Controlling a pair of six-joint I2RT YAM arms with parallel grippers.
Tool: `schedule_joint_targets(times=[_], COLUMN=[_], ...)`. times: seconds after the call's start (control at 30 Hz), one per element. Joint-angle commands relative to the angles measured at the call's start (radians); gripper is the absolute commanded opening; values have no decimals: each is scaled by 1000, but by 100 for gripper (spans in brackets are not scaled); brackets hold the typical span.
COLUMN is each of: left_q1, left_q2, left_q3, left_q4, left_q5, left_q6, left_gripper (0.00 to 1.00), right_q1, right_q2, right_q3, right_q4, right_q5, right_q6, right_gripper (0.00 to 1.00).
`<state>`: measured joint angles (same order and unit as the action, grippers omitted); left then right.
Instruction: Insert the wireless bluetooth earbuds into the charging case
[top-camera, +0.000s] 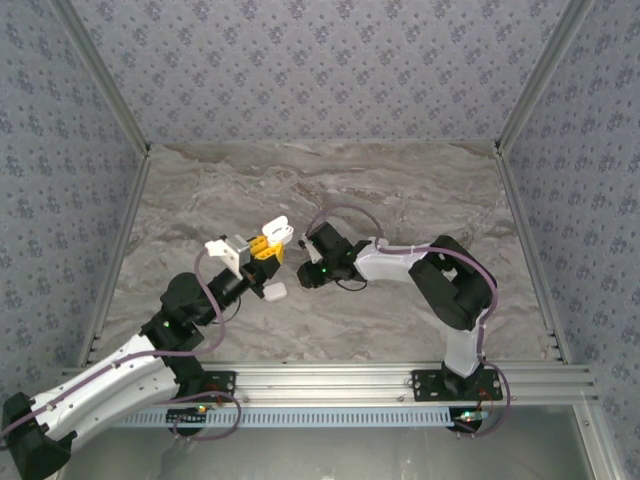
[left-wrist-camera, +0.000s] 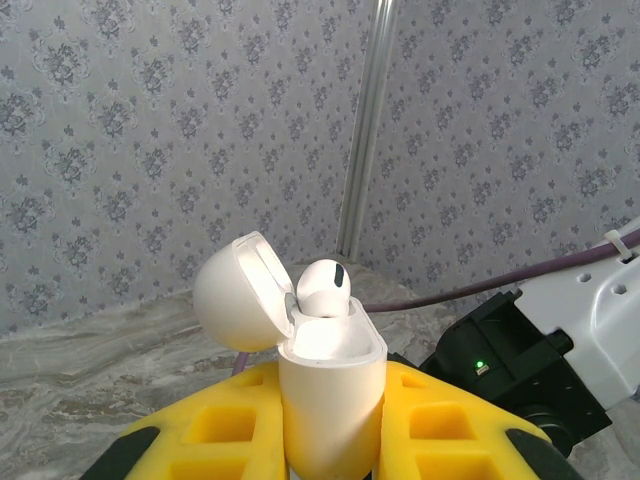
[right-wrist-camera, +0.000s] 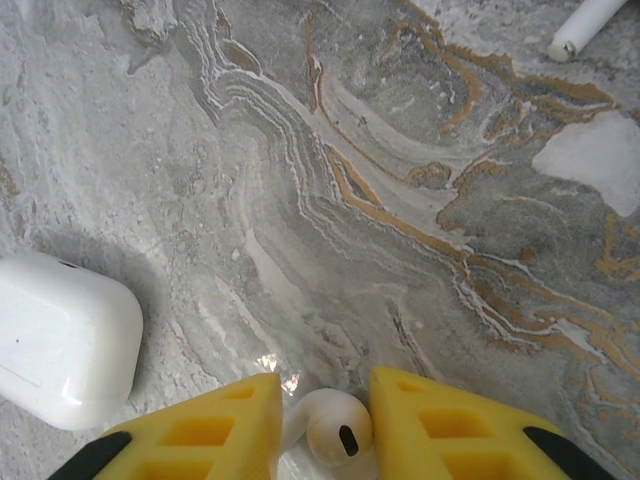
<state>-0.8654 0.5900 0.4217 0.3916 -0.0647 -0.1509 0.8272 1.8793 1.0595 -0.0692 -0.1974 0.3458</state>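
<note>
One earbud (left-wrist-camera: 324, 288) sits in the open charging case (left-wrist-camera: 330, 420). Its round white head pokes out of the top. The lid (left-wrist-camera: 235, 295) is tipped back, to the left in the left wrist view. The case stands upright. The left end effector (left-wrist-camera: 332, 378) is clenched on it, with a yellow finger (left-wrist-camera: 210, 430) on each side. From above, this case is held near the middle of the worktop (top-camera: 400, 190).

A second earbud (right-wrist-camera: 337, 430) lies between the yellow fingers of the right end effector (right-wrist-camera: 325, 378). It is white, with a small dark slot on its head. The fingers are close on both sides of it. I cannot tell if they are squeezing it or are only beside it. The grey marble worktop is below it.

A closed case (right-wrist-camera: 60, 340) lies flat on the worktop. It is on the left in the right wrist view, apart from the second earbud. From above, it sits just beside the left arm (top-camera: 190, 305).

The white stem of a third earbud (right-wrist-camera: 585, 22) lies at the top right corner of the right wrist view, well apart from the fingers.

From above, the two end effectors are near each other, almost tip to tip. The right arm (left-wrist-camera: 560, 350) has a small green light (left-wrist-camera: 479, 366). Grey patterned walls (left-wrist-camera: 120, 150) stand around the worktop.
</note>
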Motion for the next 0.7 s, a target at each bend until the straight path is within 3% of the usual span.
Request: schedule_joint_targets(times=[0.0, 0.37, 0.67], left_q1=[4, 4, 4], left_q2=[-9, -1, 82], left_q3=[11, 10, 18], left_q4=[17, 16, 64], left_q5=[-4, -5, 34], left_q6=[-10, -15, -34], left_gripper=[0, 0, 0], right_q1=[13, 12, -4], right_q2=[-8, -119, -530], right_q3=[5, -41, -161], right_q4=[-97, -86, -165], right_q5=[-2, 64, 263], right_q6=[-23, -36, -95], right_gripper=[28, 22, 21])
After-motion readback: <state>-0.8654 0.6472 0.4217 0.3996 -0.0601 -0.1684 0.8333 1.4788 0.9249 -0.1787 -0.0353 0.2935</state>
